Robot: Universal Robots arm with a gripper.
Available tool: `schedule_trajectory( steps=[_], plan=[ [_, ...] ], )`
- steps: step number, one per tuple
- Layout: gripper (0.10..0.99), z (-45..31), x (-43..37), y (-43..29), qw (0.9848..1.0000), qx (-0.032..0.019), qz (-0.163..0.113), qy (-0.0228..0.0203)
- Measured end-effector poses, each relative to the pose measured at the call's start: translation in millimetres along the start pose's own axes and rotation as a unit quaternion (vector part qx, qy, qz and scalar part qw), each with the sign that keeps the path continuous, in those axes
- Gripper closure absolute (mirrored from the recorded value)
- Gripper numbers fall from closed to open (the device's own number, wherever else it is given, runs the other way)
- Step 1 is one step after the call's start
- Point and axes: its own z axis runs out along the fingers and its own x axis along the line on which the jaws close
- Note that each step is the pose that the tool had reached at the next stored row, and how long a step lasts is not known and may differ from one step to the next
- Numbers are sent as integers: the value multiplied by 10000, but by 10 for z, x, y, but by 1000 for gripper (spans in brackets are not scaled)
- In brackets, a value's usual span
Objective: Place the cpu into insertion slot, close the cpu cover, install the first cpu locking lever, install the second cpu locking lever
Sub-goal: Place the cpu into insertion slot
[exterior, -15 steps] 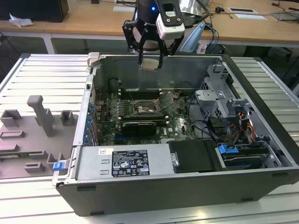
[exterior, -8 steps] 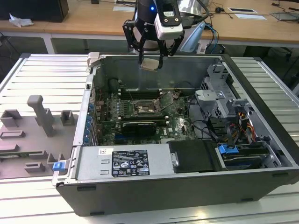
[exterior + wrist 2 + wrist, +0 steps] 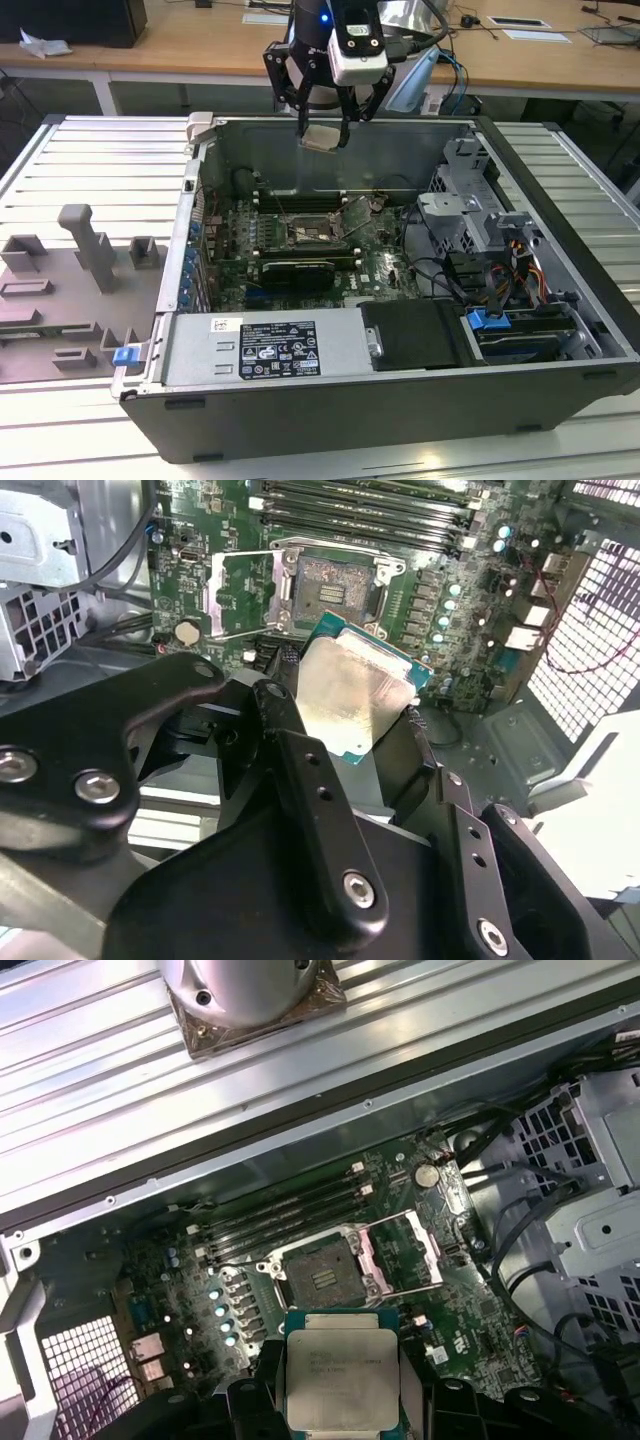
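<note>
Cpu clamped in my gripper, hanging over the open case; socket bare.
My gripper (image 3: pixel 323 133) is closed to chip width on the cpu (image 3: pixel 319 138), fingers (image 3: pixel 287 730) on 2 opposite edges, silver top showing in both wrist views (image 3: pixel 350 695) (image 3: pixel 340 1380). The chip hangs well above the board, toward the far wall of the case (image 3: pixel 330 420). The insertion slot (image 3: pixel 322 1280) lies below it, well apart. Count: 1 cpu, 1 slot, 1 cpu cover (image 3: pixel 402 1252), swung up on the exterior view's right of the slot; 4 long memory slots (image 3: pixel 290 1210) on the far side of the socket, as far as I can count, and more on its near side. Print on the chip top and on 1 white label (image 3: pixel 277 350) at the near side; can't read either.
</note>
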Motion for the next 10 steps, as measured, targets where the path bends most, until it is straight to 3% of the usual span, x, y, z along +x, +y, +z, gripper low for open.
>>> schedule_trajectory(
  steps=[10],
  plan=[
    [545, 0, 0, 0, 9998, -4, 217, -19]
  ],
)
